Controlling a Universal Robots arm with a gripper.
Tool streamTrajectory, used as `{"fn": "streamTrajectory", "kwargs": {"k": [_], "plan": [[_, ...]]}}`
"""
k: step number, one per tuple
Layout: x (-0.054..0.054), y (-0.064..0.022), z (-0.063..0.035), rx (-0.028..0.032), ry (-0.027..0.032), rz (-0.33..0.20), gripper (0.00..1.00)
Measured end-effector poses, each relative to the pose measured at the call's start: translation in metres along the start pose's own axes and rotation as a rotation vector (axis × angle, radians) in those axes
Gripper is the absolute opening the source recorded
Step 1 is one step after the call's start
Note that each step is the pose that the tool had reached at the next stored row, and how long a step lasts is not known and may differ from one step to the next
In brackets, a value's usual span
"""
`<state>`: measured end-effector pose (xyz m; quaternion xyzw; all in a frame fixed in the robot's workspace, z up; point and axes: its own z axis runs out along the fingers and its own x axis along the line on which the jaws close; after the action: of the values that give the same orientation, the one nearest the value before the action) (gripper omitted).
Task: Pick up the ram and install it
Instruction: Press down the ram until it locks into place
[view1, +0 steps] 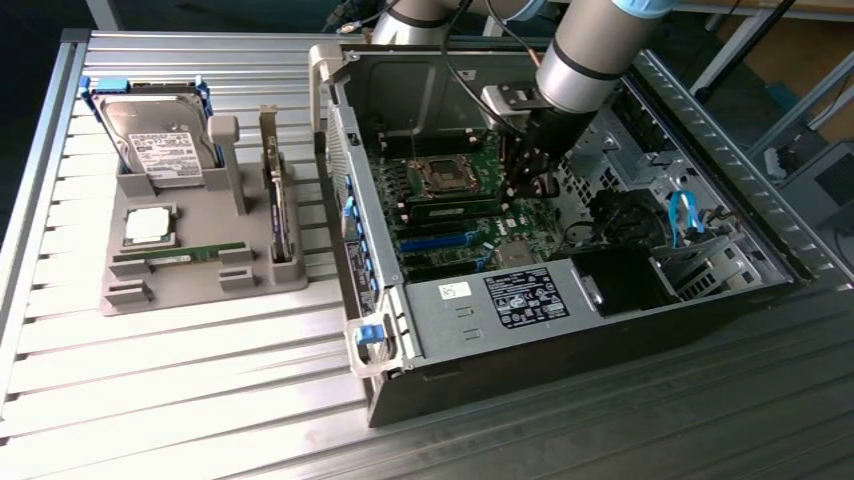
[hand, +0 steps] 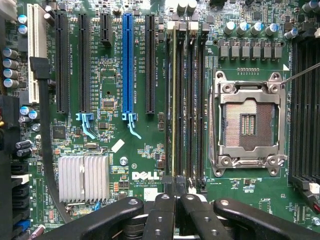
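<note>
A ram stick (view1: 180, 255), long, thin and green, lies in a slot of the grey holder (view1: 200, 290) on the exterior view's left, far from my gripper. A second ram stick (hand: 174, 105) stands seated in one of the black memory slots (hand: 192, 100) on the motherboard; in the exterior view this seated stick (view1: 447, 208) sits just below the processor socket. My gripper (view1: 534, 185) hangs inside the open computer case, over the motherboard. Its black fingers (hand: 165, 210) are pressed together over the end of the memory slots, and my gripper (hand: 176, 200) has nothing visible between them.
The empty processor socket (hand: 247, 125) lies beside the memory slots, with a blue card slot (hand: 127, 65) and a silver heatsink (hand: 82, 179) further off. The case walls (view1: 534, 320) close in around the arm. The holder also carries a hard drive (view1: 160, 140), a silver processor (view1: 147, 225) and a dark card (view1: 278, 200).
</note>
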<state>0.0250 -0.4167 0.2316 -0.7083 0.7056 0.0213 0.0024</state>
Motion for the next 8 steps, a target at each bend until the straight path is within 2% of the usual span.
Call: {"fn": "streamTrajectory", "kwargs": {"k": [8], "plan": [[0.0003,0.0000,0.0000,0.0001,-0.0009,0.000,0.11]]}}
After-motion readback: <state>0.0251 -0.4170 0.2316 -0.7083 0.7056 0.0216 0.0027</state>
